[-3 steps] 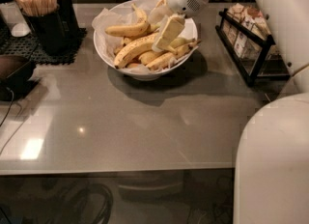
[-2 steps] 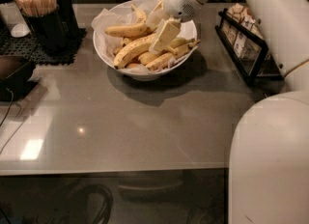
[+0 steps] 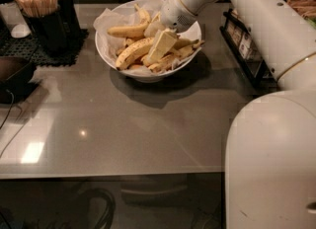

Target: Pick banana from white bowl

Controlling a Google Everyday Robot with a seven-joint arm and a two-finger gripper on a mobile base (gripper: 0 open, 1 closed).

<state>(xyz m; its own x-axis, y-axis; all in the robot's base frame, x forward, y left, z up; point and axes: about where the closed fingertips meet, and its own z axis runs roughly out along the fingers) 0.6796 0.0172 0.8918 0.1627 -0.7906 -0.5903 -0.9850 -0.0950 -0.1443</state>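
Nearest the viewer stands the robot's white body (image 3: 271, 164), and its arm reaches away over the grey table (image 3: 98, 124). The gripper (image 3: 160, 46) is lowered inside the white bowl (image 3: 148, 74), down among the fruit. It is spread, not yet pinching anything.

The banana (image 3: 132, 53), long and brown-speckled, lies directly beside the gripper. Its near end is touching or passing under the tool, and its length runs off toward the bowl's rim. A smoother banana (image 3: 127, 30) lies beyond the gripper on the paper lining (image 3: 106, 18).

Step in hand, by judgement: grasp acquisition, with no lift begun. The next move calls for a confirmed closure across the speckled banana alone, then a straight vertical lift that clears the rim without dragging the paper or neighbouring fruit.
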